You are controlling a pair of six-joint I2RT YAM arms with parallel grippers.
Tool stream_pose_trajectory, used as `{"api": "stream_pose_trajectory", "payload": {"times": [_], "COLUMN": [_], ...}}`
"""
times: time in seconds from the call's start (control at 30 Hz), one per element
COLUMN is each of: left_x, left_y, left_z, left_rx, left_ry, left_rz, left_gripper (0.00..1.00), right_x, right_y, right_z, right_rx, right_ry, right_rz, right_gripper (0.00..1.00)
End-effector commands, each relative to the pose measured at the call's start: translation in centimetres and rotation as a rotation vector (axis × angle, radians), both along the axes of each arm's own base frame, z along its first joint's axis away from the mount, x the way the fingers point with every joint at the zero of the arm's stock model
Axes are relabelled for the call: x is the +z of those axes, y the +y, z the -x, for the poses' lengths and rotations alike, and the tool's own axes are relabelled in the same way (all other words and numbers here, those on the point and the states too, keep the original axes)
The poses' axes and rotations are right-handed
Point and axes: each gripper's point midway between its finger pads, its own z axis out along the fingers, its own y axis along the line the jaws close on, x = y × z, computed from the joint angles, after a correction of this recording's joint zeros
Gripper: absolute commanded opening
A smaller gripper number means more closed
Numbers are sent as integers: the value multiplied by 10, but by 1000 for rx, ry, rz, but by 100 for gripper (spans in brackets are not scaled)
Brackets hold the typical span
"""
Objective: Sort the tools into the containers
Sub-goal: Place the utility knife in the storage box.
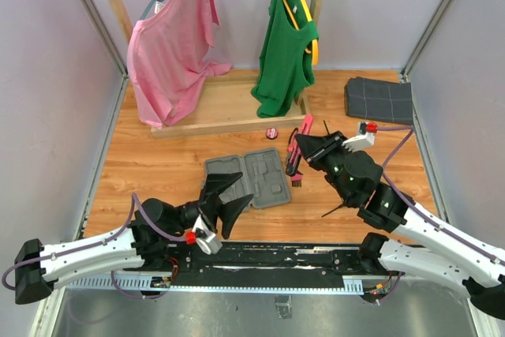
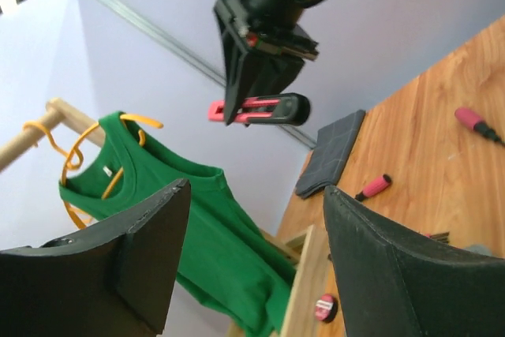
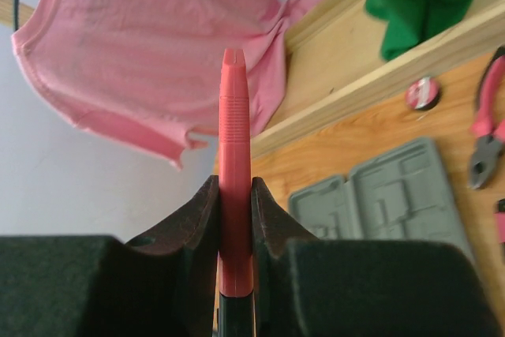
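Note:
The grey tool case [image 1: 264, 175] lies open on the table and also shows in the right wrist view [image 3: 387, 203]. My right gripper [image 1: 309, 145] is raised to the right of it and shut on a red-handled tool [image 3: 234, 155], which the left wrist view shows as pink with a black end [image 2: 256, 108]. My left gripper [image 1: 243, 187] is open and empty, tilted upward at the case's left half. Pink-handled pliers [image 1: 293, 155] and a tiny brush [image 1: 297, 181] lie right of the case. A small round red piece [image 1: 271, 133] lies by the rack base. Two pink-handled screwdrivers [image 2: 372, 187] lie further right.
A wooden clothes rack [image 1: 229, 108] stands at the back with a pink shirt [image 1: 170, 45] and a green top [image 1: 286, 45] hanging on it. A dark grey folded cloth [image 1: 379, 99] lies at the back right. Walls close in both sides.

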Motion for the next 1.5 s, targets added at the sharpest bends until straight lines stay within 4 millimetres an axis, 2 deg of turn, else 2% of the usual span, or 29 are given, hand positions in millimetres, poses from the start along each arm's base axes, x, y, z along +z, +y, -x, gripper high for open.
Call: {"api": "stream_pose_trajectory", "payload": {"times": [0.0, 0.17, 0.3, 0.43, 0.5, 0.57, 0.67, 0.87, 1.0, 1.13, 1.47], "left_x": [19, 19, 17, 24, 30, 33, 37, 53, 60, 66, 76], "left_y": [12, 19, 27, 31, 26, 19, 6, -15, -22, -26, -40], "left_z": [-6, -17, -32, -42, -41, -40, -35, 3, 20, 29, 34], "left_rx": [-19, -8, 31, 34, 8, -8, -32, -290, -413, -481, -569], "left_ry": [284, 538, 749, 964, 1043, 1132, 1238, 1272, 1296, 1293, 1284], "left_rz": [199, 328, 462, 610, 633, 634, 602, 503, 478, 463, 463], "left_gripper": [73, 72, 72, 83, 89, 99, 99, 99, 99, 99, 88], "right_x": [-5, 2, 9, 18, 23, 27, 40, 67, 89, 103, 117], "right_y": [-40, -41, -33, -16, -8, -3, 9, 40, 52, 59, 72], "right_z": [-12, -7, 1, 15, 22, 27, 39, 68, 85, 96, 112], "right_rx": [-149, -107, -31, 99, 153, 188, 264, 447, 531, 584, 692], "right_ry": [-96, -206, -301, -437, -487, -513, -593, -753, -842, -870, -914], "right_rz": [166, 213, 257, 315, 326, 310, 275, 167, 58, -51, -200], "right_gripper": [0, 1, 2, 6, 5, 4, 4, 4, 3, 1, 1]}}
